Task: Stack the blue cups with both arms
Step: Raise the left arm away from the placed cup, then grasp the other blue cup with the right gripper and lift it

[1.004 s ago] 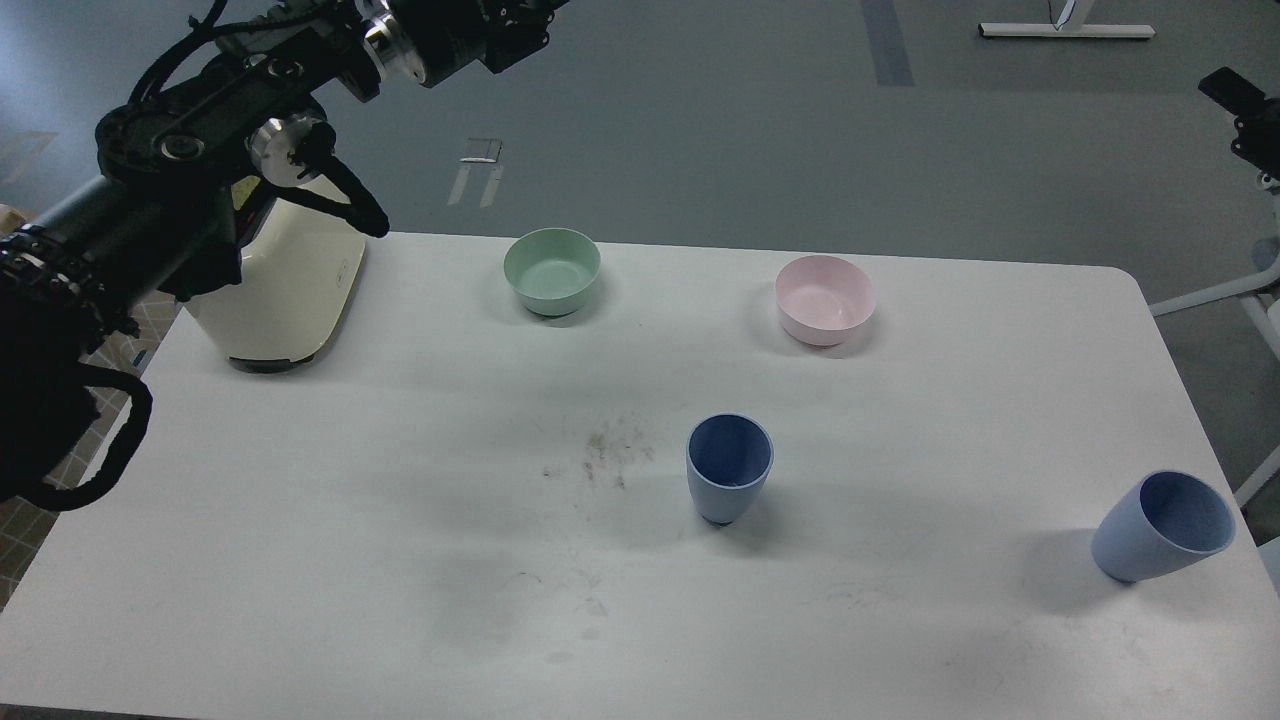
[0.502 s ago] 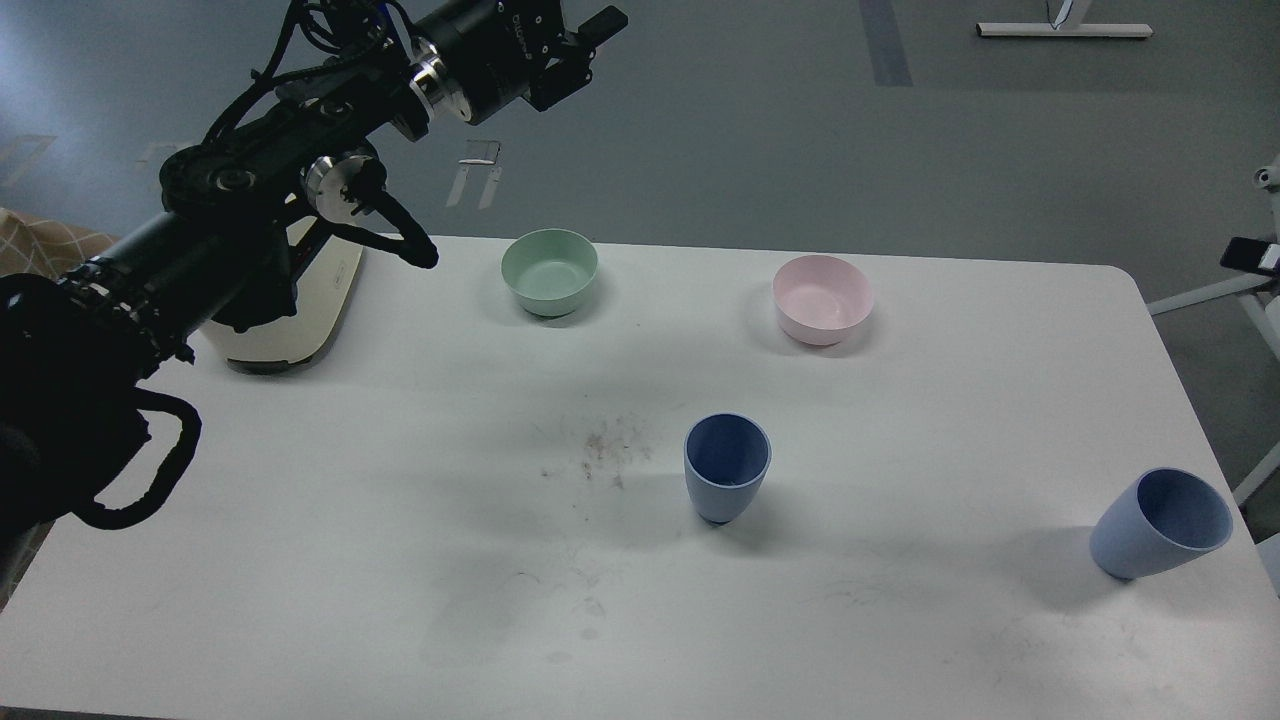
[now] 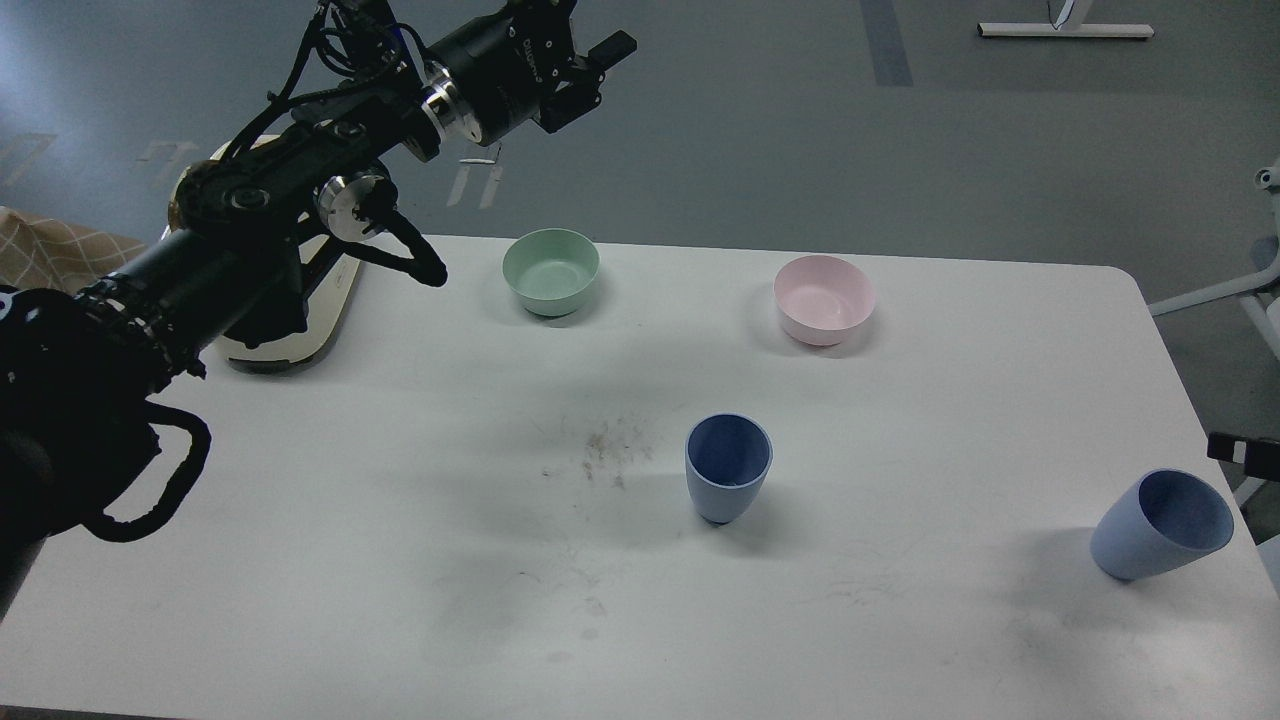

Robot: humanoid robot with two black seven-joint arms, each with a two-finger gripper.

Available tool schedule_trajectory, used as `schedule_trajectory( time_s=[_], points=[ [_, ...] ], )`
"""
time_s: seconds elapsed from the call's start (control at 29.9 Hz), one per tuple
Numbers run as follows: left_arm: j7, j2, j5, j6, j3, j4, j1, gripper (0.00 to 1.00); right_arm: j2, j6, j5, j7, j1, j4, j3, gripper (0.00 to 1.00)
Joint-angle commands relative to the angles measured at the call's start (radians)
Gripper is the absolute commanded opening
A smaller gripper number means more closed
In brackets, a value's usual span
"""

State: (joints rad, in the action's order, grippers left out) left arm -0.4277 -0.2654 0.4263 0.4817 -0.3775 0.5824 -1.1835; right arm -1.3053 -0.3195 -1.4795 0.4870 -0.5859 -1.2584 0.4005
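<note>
While both blue cups sit untouched on the desk point(image 3: 300, 520), the task is judged to be at the approach step. Centre cup point(image 3: 728, 482) stands upright mid-desk; right cup point(image 3: 1160, 525) stands upright near the right edge. Left arm's fingers point(image 3: 590, 70) hang high beyond the far edge, empty; spread or pressed together, cannot tell. Next: descend toward a cup. Right arm: only a dark tip point(image 3: 1240, 450) shows at the frame edge.

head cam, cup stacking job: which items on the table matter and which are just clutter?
Task items:
- centre blue cup, upright
- right blue cup, upright, near the table's right edge
- left gripper, raised beyond the table's far edge, holding nothing

Clutter:
- mint-green bowl
- pink bowl
- cream appliance, partly behind the left arm
</note>
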Motion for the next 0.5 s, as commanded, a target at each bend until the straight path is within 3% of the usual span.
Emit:
schedule_trajectory(
  time_s=[0.0, 0.47],
  points=[
    [0.0, 0.008, 0.002, 0.0, 0.002, 0.002, 0.004, 0.98, 0.0, 0.0, 0.001, -0.001, 0.017, -0.001, -0.002, 0.84],
    [-0.002, 0.017, 0.002, 0.0, 0.0, 0.002, 0.012, 0.98, 0.038, 0.0, -0.004, -0.007, 0.07, 0.001, -0.012, 0.84]
  ],
)
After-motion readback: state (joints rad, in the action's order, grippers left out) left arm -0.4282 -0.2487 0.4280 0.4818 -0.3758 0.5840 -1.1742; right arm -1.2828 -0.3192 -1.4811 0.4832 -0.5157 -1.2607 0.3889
